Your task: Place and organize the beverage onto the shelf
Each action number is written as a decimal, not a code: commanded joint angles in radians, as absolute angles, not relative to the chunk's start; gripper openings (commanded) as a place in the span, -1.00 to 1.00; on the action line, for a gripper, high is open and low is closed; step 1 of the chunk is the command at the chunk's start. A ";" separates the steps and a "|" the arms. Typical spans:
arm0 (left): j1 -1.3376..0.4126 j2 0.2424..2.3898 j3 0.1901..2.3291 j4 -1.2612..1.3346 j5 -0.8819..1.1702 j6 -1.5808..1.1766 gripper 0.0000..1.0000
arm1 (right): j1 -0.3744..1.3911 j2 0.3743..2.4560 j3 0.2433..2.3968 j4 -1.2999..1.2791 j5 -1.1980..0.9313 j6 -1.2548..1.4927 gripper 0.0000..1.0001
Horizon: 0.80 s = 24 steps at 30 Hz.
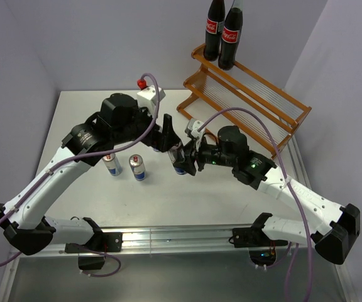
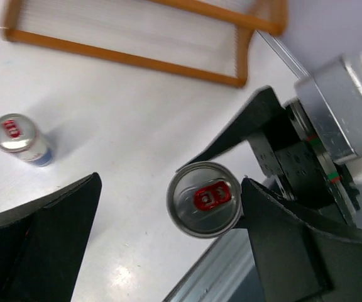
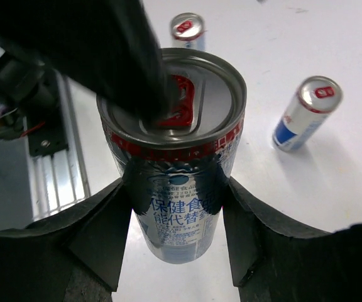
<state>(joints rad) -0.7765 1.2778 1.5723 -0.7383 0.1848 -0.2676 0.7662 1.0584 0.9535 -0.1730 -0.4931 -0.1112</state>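
Just in front of the shelf (image 1: 244, 94) and its lower step, the right gripper (image 3: 175, 214) is clamping a slim silver-blue can (image 3: 180, 151) by its sides, the can standing upright, long axis vertical, red-tabbed top facing up. The left gripper (image 2: 168, 181) is hovering over it with fingers spread wide, one fingertip right by the can's top, gripping nothing. A stretch of white table (image 1: 168, 201) is showing between the can and the shelf's front rail. Farther out from the shelf, a second can (image 1: 137, 167) and a third can (image 1: 111, 165) are standing upright side by side. At the far end of the shelf's upper step, the front cola bottle (image 1: 230, 38) and the rear cola bottle (image 1: 215, 28) are standing upright, caps up
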 commanded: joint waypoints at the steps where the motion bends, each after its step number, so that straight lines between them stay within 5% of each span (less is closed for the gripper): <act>1: -0.764 1.246 1.635 -0.676 0.005 -0.363 0.99 | 0.770 1.016 0.943 -0.005 -0.350 -0.058 -1.00; 11: -0.574 1.207 1.582 -0.721 -0.379 -0.448 0.99 | 0.750 0.977 0.908 0.132 0.145 0.041 -1.00; 24: -0.545 0.999 1.149 -0.514 -0.552 -0.322 0.99 | 0.477 1.037 1.017 0.250 0.189 0.042 -1.00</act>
